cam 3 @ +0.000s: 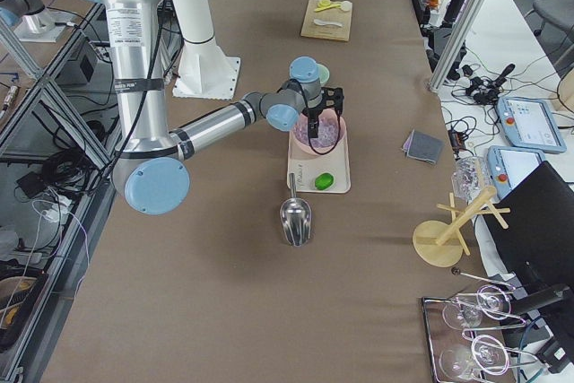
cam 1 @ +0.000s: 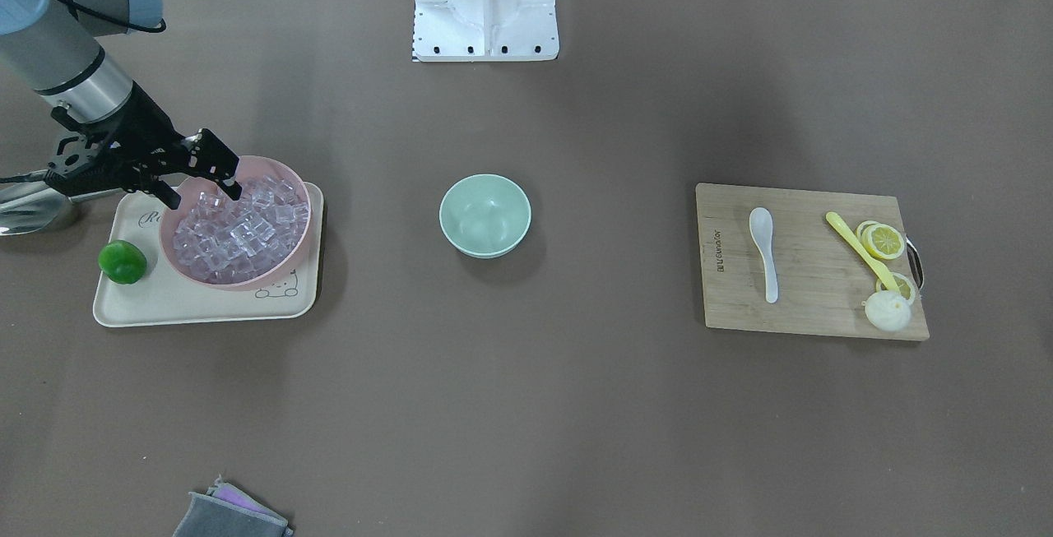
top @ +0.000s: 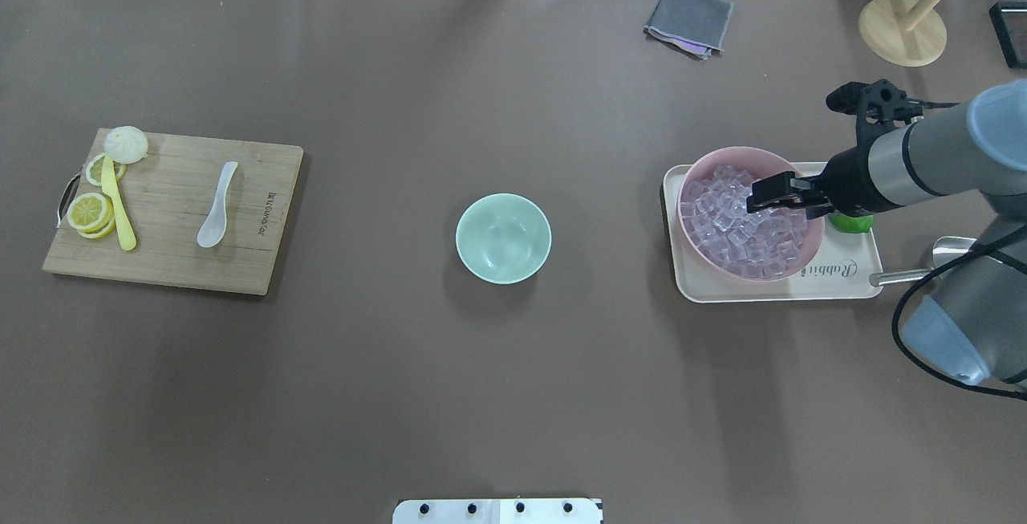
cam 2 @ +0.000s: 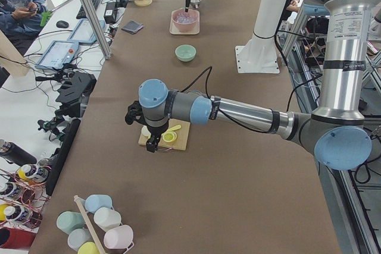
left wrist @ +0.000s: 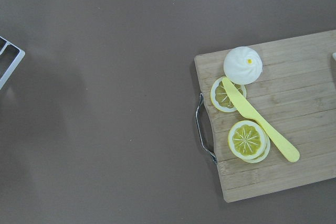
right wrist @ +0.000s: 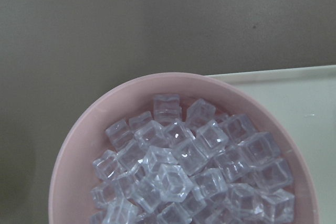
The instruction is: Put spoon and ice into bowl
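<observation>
The white spoon [cam 1: 765, 251] lies on a wooden cutting board [cam 1: 806, 315]; it also shows in the overhead view [top: 218, 207]. The mint-green bowl [cam 1: 484, 215] stands empty at the table's middle [top: 503, 237]. Many clear ice cubes [right wrist: 178, 171] fill a pink bowl [cam 1: 284, 171]. My right gripper [cam 1: 203, 196] hangs just over that pink bowl, jaws apart and empty, above the ice [top: 734, 231]. My left gripper [cam 2: 153, 142] hovers over the cutting board's end; it shows only in the exterior left view, so I cannot tell whether its jaws are open.
The pink bowl sits on a cream tray [cam 1: 206, 305] with a green fruit [cam 1: 122, 261]. A steel scoop [cam 1: 29, 212] lies beside the tray. A yellow knife [cam 1: 860, 249], lemon slices [cam 1: 884, 241] and a white bun [cam 1: 888, 311] share the board. A grey cloth [top: 688, 18] lies apart.
</observation>
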`<state>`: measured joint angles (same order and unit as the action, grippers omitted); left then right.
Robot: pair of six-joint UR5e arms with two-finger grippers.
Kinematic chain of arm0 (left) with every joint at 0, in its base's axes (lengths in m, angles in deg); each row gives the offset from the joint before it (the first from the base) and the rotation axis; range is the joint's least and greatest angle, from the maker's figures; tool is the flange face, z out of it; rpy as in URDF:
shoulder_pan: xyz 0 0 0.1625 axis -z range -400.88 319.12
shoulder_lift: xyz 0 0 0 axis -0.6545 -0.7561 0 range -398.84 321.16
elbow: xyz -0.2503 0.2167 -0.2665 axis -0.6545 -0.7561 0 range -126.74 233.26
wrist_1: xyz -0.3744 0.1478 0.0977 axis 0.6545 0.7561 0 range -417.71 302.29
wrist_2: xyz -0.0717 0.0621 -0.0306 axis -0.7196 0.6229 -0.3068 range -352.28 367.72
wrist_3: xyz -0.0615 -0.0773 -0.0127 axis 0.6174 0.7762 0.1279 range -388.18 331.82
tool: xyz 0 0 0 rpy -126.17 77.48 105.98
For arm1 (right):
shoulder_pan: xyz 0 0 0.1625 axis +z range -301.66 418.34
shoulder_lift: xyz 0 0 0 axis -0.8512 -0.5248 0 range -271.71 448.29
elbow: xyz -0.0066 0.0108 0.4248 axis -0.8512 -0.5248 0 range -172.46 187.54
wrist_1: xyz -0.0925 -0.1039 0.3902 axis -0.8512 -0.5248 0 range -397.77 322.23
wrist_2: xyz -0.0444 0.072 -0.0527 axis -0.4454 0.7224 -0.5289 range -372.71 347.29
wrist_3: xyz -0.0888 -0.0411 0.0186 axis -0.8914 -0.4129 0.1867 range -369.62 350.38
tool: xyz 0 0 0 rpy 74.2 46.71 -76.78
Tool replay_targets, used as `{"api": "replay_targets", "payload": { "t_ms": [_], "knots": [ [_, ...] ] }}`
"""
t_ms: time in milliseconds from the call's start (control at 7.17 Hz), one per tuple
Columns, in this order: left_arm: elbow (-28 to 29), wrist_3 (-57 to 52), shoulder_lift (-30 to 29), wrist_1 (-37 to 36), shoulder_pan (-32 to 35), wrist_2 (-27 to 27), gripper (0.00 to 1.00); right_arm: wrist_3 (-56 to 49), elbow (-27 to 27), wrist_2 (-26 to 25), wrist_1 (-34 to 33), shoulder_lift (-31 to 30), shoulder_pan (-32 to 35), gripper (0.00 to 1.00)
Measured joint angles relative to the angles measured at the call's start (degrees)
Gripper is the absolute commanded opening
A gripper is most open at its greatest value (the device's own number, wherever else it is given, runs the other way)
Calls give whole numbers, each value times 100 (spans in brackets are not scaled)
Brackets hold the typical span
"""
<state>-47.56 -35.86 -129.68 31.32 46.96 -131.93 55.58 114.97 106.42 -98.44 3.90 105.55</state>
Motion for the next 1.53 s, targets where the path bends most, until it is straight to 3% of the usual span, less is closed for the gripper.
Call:
{"api": "replay_targets", "payload": {
  "t_ms": [558,698,837,1535],
  "knots": [
    [51,307,-30,178,-4,4,98,745,-620,-72,40,418,-178,63],
    [48,316,-29,194,-4,2,98,737,-698,-71,49,423,-178,39],
    [45,319,-23,199,-4,1,98,750,-731,-72,54,423,-179,0],
    [68,311,-13,202,-2,2,98,727,-635,25,27,467,-140,0]
  ]
}}
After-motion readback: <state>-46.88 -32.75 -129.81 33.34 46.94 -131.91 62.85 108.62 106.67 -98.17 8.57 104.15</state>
